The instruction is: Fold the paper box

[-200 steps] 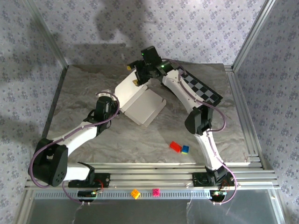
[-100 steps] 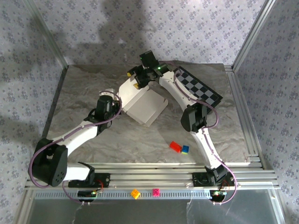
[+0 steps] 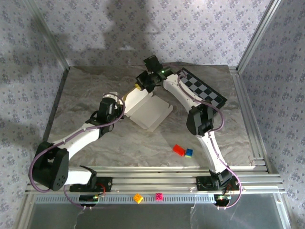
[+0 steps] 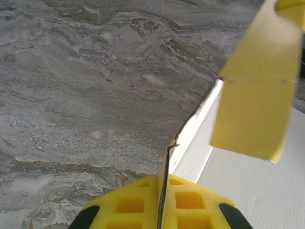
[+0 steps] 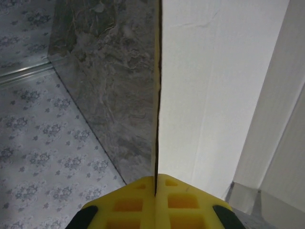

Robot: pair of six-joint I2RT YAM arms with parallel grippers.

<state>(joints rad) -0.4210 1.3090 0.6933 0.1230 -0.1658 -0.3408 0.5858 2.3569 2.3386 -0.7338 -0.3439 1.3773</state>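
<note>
Right jaws, earlier apart, now tight on the paper box (image 3: 150, 112); left jaws likewise, unchanged.

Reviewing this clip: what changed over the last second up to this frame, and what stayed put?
The right gripper came nearer from over the far end of the paper box, then closed on its far panel. The box's open flap edged slightly right. The left gripper stayed shut on the box's left edge. The red brick, blue brick and checkerboard mat did not move.
</note>
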